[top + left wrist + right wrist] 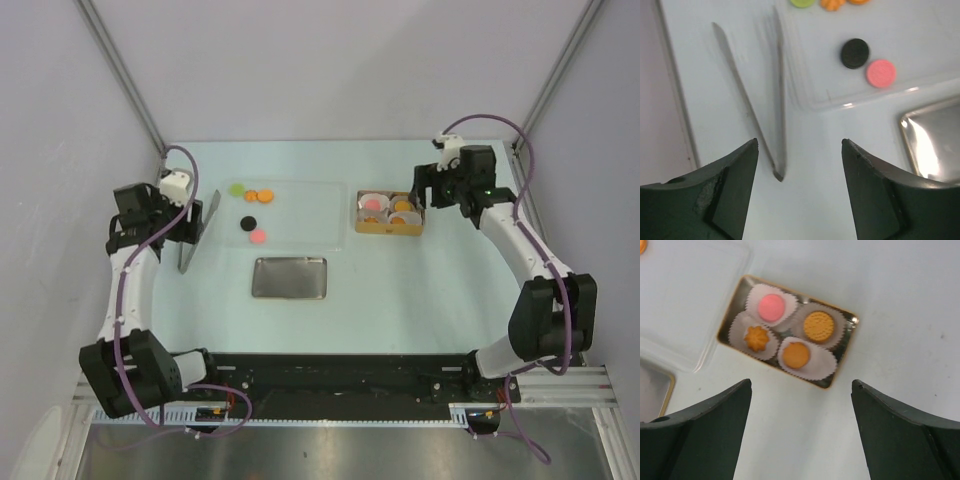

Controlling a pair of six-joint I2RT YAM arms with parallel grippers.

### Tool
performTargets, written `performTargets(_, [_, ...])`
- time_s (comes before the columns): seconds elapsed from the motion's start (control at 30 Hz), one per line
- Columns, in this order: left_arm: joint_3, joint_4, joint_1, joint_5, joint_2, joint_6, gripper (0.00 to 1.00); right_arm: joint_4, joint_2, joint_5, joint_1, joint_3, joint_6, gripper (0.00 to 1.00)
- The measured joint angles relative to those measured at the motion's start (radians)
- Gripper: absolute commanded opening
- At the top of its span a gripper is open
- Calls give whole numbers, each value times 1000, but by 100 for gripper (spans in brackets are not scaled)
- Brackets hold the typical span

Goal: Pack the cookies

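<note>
The left hand (800, 145) hangs open and empty above the tongs (782, 125). Five cookies wait on the clear tray (920, 40); four already sit in paper cups (737, 327) in the tin (852, 320), below the open, empty right hand (800, 385)

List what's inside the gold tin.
Four white paper cups, one cookie each: pink cookie, two round orange cookies, flower-shaped orange cookie. The cups hide most of the tin floor.
</note>
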Motion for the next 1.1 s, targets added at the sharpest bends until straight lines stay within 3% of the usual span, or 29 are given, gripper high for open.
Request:
performTargets(0.27, [-82, -178, -191, 29, -131, 40, 73, -40, -43, 58, 314, 0, -54, 82])
performTargets(0.47, [-126, -206, -218, 28, -161, 32, 73, -33, 41, 86, 484, 0, -58, 78])
performTargets(0.77, [-143, -175, -218, -11, -174, 4, 74, 3, 293, 62, 561, 0, 85, 70])
performTargets(1.1, [-156, -135, -218, -29, -163, -12, 74, 12, 385, 77, 676, 25, 159, 64])
